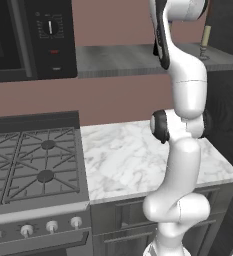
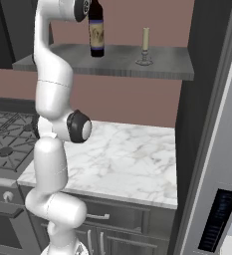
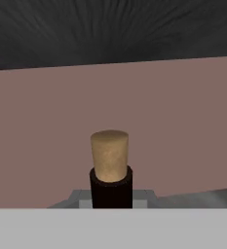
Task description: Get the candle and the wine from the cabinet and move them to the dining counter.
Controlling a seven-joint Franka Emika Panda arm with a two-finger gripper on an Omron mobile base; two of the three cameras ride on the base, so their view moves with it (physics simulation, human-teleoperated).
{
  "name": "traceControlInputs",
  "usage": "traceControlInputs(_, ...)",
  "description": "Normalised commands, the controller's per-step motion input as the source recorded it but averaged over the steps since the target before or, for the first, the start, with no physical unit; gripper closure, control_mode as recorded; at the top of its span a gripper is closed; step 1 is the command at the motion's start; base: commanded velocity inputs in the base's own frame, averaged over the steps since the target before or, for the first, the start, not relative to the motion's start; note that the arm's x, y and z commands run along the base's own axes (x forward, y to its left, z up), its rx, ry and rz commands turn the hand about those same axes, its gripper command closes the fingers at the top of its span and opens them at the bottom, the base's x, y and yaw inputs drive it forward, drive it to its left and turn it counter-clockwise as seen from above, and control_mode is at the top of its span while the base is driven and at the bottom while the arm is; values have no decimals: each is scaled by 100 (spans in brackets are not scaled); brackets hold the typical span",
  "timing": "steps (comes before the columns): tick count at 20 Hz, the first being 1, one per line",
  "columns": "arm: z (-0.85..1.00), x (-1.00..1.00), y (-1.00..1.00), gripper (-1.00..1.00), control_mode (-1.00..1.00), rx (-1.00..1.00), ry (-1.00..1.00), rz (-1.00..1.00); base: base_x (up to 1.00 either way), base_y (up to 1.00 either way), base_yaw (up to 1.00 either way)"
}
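The tall dark glass wine bottle (image 3: 111,182) with its tan cork sits closest to the hand camera, upright on the grey streaked cabinet shelf (image 2: 162,63). The hand, at the top edge of the right base view, is closed around its neck. The short cream candle in a grey metal holder (image 2: 145,46) stands near it, apart. White marble tabletop (image 2: 127,154) below.

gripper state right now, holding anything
gripper: shut on the wine, gripped at the neck just above the cabinet shelf.

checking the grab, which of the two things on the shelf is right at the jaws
The wine bottle, the tall dark one with the label: its top sits up at the hand. The short cream candle stands apart on the shelf, untouched.
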Motion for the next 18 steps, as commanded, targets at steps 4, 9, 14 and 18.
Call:
traceControlInputs(4, -23, -70, 0, 100, -100, -1, -2, 0, 0, 0, 0)
traceControlInputs(9, -60, -79, 0, 100, -100, -3, -4, 0, 0, 0, 0)
traceControlInputs(14, -88, -97, 0, 100, -100, 0, -11, 0, 0, 0, 0)
traceControlInputs(18, -90, -100, 0, 100, -100, 0, -16, 0, 0, 0, 0)
